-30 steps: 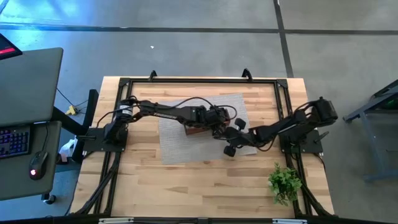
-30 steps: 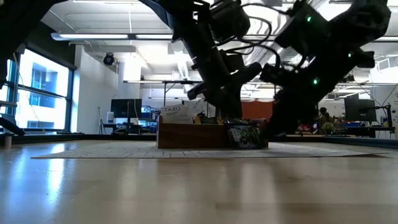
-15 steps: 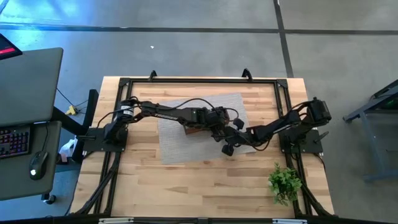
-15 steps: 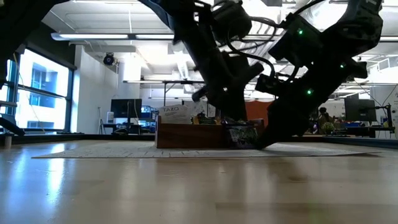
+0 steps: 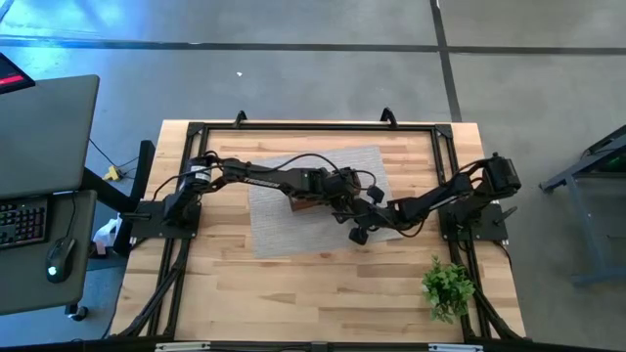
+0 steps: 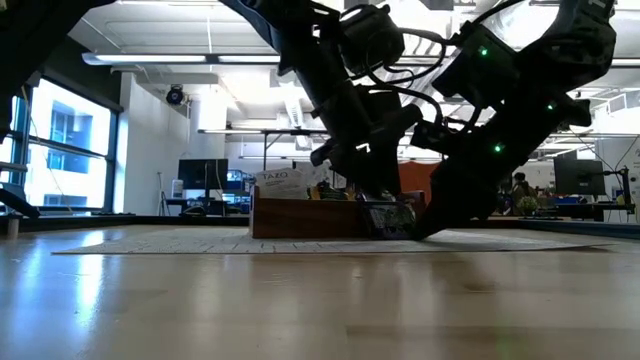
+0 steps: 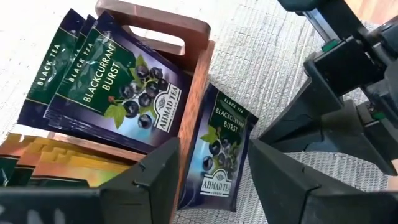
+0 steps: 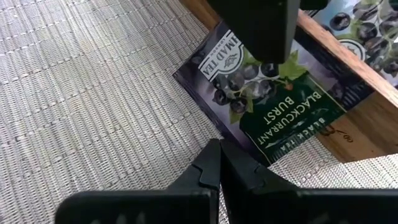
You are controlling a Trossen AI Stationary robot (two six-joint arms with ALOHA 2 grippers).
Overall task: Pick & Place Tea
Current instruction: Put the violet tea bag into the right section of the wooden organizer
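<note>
While both arms converge over the grey woven mat [image 5: 284, 230] at the table's middle, the left gripper [image 7: 214, 171] hangs just above one dark blackcurrant sachet [image 7: 222, 148], its two fingers [image 7: 155, 180] spread apart with the sachet showing in the gap between them. That sachet lies outside the wooden tray [image 7: 199, 81], leaning against the tray's long near side wall with its lower edge on the mat; the fingers do not grip it. Inside the tray's end compartment stands a fanned stack of the same blackcurrant sachets [image 7: 112, 87], tilted, and beside them, in the neighbouring compartment, are yellow-orange sachets [image 7: 56, 165]. The right gripper [image 8: 219, 163] sits low on the mat right next to the loose sachet [image 8: 267, 106], fingers pressed together and holding nothing, tips at or nearly at the sachet's edge; contact cannot be confirmed. From the right wrist view the left arm's finger [image 8: 255, 31] overlaps the sachet's upper part. In the high view the left gripper [image 5: 344, 200] is at the tray's right end and the right gripper [image 5: 364, 227] just beyond it, toward the near side. The low view shows the tray [image 6: 300, 215] standing on the mat with a white-labelled sachet [image 6: 285, 182] rising above its rim. A small green plant [image 5: 447, 286] stands at the table's near right corner, well apart.
</note>
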